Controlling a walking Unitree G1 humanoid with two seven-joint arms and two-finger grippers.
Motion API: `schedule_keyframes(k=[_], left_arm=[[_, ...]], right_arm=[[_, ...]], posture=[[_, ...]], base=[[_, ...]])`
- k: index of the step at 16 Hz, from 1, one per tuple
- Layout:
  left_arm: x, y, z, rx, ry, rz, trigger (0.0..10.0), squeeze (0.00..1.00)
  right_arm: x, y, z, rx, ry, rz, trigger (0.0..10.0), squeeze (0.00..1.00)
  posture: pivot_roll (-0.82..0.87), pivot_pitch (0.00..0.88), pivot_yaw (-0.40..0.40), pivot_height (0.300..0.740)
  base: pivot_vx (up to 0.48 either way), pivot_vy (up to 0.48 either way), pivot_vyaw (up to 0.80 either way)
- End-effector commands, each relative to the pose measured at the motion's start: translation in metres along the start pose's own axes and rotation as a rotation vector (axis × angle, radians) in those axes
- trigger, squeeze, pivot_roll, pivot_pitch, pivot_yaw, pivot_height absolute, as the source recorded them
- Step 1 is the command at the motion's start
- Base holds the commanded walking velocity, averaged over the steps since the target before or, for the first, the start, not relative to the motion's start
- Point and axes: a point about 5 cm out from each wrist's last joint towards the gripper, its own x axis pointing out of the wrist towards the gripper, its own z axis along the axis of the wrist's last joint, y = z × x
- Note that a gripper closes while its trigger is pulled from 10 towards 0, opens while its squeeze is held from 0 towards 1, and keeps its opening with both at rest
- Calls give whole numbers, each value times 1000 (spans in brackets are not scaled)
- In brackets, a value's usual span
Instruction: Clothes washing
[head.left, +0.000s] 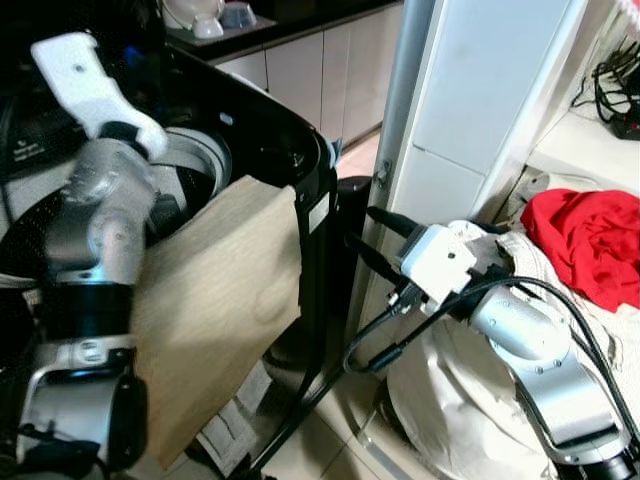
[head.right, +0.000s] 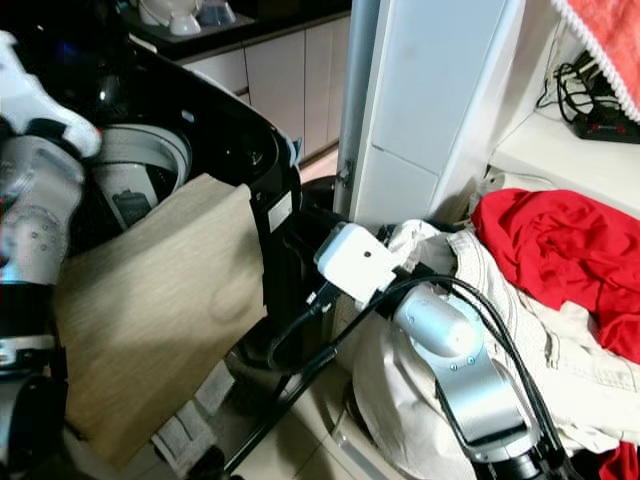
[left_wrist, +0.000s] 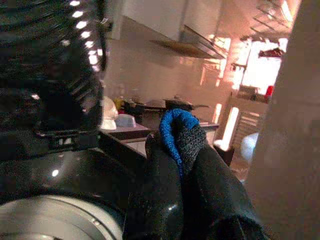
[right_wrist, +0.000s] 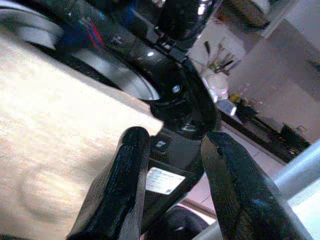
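Observation:
A black top-loading washing machine (head.left: 305, 150) stands open, its grey drum (head.left: 195, 155) showing. A beige cloth (head.left: 220, 310) hangs over the machine's front rim and down past my left arm (head.left: 100, 220). That arm is raised over the drum; in its wrist view my left gripper (left_wrist: 180, 137) has its fingers pressed together, with a blue and dark knit patch at the tips. My right gripper (head.left: 362, 230) is open beside the machine's right edge, its fingers (right_wrist: 132, 150) close to the cloth's upper corner (right_wrist: 145, 120). A red garment (head.left: 585, 240) lies on pale clothes (head.left: 450, 400).
A white pillar-like panel (head.left: 470, 100) rises just right of the machine. Black cables (head.left: 400, 340) trail from my right arm toward the floor. A kitchen counter with bowls (head.left: 215, 20) is behind, and a shelf with cords (head.left: 615, 90) sits at the far right.

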Motion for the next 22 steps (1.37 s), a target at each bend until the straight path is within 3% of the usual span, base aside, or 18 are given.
schedule_keyframes(k=[1,4,5,6,7,8,11,12,16,18,19,21,22], left_arm=[[5,-2,6,18,-32,8,0,0],[6,6,9,29,-81,51,0,0],[6,11,13,46,-107,73,0,0],[6,12,15,39,-119,78,0,0],[6,13,18,14,-147,62,0,0],[6,12,19,10,-153,49,0,0],[4,12,15,39,-153,48,0,0],[4,13,15,40,-153,49,0,0],[3,15,13,49,-154,50,0,0],[2,17,11,58,-152,55,0,0],[2,17,11,65,-148,59,0,0],[3,19,8,93,-131,61,0,0],[4,21,4,114,-105,72,0,0]], right_arm=[[0,-8,7,-18,-23,-36,10000,0],[2,-23,13,-1,-61,-159,10000,0],[2,-32,20,124,-121,-247,10000,0],[1,-37,24,190,-155,-277,10000,0],[0,-43,31,340,-227,-307,10000,0],[-1,-44,33,388,-250,-307,10000,0],[-7,-60,41,653,-395,-357,10000,0],[-8,-61,42,696,-412,-352,10000,0],[-20,-65,54,1042,-601,-244,10000,0],[-28,-66,61,1169,-707,-161,10000,0],[-32,-66,64,1217,-750,-126,10000,0],[-36,-67,65,1225,-743,-99,10000,0],[-31,-62,63,1140,-634,-108,10000,0]], posture=[[-174,0,32,740],[-175,0,31,740],[-175,0,31,740],[-175,0,31,740],[-173,0,30,740],[-173,0,30,740],[-172,0,30,740],[-172,0,30,740],[-172,0,29,740],[-173,0,29,740],[-174,0,31,740],[-175,0,33,740],[-177,0,35,740]], base=[[0,0,0],[0,0,0],[0,0,0],[0,0,0],[0,0,0],[0,0,0],[0,0,0],[0,0,0],[0,0,0],[0,0,0],[0,0,0],[0,0,0],[0,0,0]])
